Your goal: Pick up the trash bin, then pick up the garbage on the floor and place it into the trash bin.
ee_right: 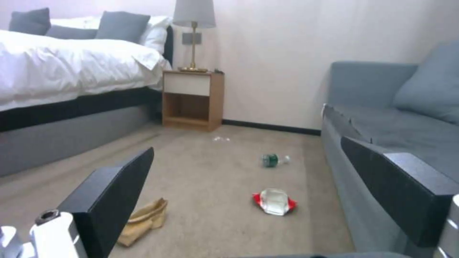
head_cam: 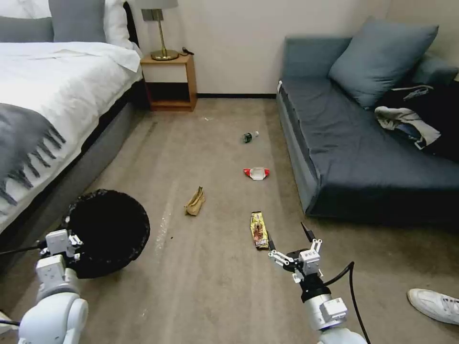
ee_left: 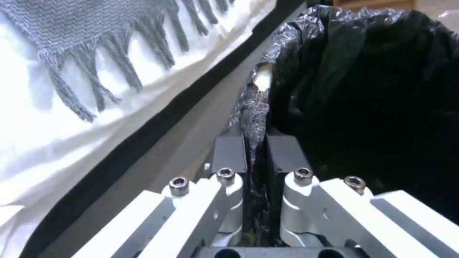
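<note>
The trash bin (head_cam: 107, 229), round and lined with a crinkled black bag, is at the lower left beside the bed. My left gripper (head_cam: 71, 240) is shut on its near rim; the left wrist view shows the fingers (ee_left: 229, 154) pinching the bag's edge (ee_left: 256, 107). My right gripper (head_cam: 288, 236) is open, just right of a yellow-brown snack wrapper (head_cam: 258, 230) on the carpet. Farther off lie a tan paper bag (head_cam: 195, 201), a red-and-white packet (head_cam: 256, 173) and a green bottle (head_cam: 248, 137). Between the open right gripper (ee_right: 247, 145) fingers I see the paper bag (ee_right: 143, 220), packet (ee_right: 274, 201) and bottle (ee_right: 274, 160).
A bed (head_cam: 52, 95) with a grey fringed throw runs along the left. A wooden nightstand (head_cam: 169, 81) with a lamp stands at the back wall. A blue-grey sofa (head_cam: 363, 157) with a cushion and bundled clothes fills the right. A white shoe (head_cam: 432, 305) lies at the lower right.
</note>
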You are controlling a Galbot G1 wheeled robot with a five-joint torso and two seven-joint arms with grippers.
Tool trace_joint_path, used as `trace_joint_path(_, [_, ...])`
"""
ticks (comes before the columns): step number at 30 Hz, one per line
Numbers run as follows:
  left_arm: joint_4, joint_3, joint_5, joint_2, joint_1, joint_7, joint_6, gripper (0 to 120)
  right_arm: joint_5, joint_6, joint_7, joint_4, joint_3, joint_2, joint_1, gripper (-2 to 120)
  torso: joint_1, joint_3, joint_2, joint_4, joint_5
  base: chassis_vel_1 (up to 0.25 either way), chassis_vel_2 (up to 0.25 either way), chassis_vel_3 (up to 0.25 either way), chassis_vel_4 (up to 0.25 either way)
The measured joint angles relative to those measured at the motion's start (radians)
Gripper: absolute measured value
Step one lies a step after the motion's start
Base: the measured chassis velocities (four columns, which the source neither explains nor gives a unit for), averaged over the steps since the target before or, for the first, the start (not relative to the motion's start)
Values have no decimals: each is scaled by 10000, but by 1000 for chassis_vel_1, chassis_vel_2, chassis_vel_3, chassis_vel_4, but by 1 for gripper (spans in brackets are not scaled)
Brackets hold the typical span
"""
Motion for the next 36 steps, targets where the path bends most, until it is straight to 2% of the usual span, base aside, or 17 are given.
trace_joint_path(9, [495,170,313,136,-258,367,-236,7,-45,-18,203,-349,66,-57,236,100,0,0,0,0,1,0,0,0,0])
trace_joint_path(14, [828,373,556,223,-418,803,-358,7,-9,-132,56,-475,124,-178,259,100,0,0,0,-1,0,0,0,0,0])
trace_joint_path(25, [893,389,657,253,-404,905,-402,7,71,-145,-10,-743,110,-197,421,100,0,-1,0,0,1,0,0,0,0])
trace_joint_path(36, [692,218,586,287,-244,923,-407,7,8,-70,-96,-585,64,-170,266,100,0,0,0,0,1,-79,83,79,-82])
